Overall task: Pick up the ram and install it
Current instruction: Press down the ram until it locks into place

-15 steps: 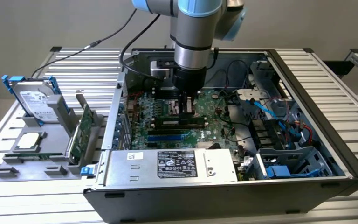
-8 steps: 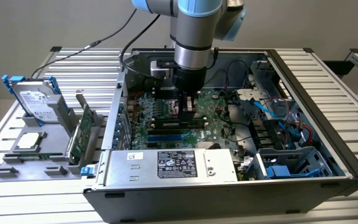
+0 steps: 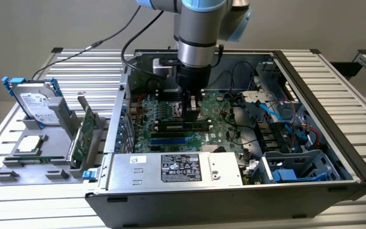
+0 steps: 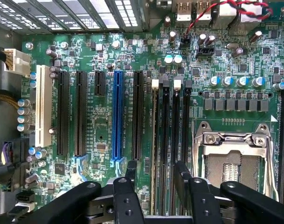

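- At the exterior view's left I see a grey tray (image 3: 17, 164) holding a silver hard drive (image 3: 35, 101) and a wide green expansion card (image 3: 83, 136).
- Centre: my black two-finger gripper (image 3: 194, 106) hangs over the green motherboard (image 3: 170, 119), fingers (image 4: 130, 171) spread apart, holding nothing.
- The ram (image 3: 184, 126), a thin green stick with black chips, lies seated in the memory slots just below the fingertips.
- Right: blue cables (image 3: 269, 109) and a drive cage (image 3: 297, 167).
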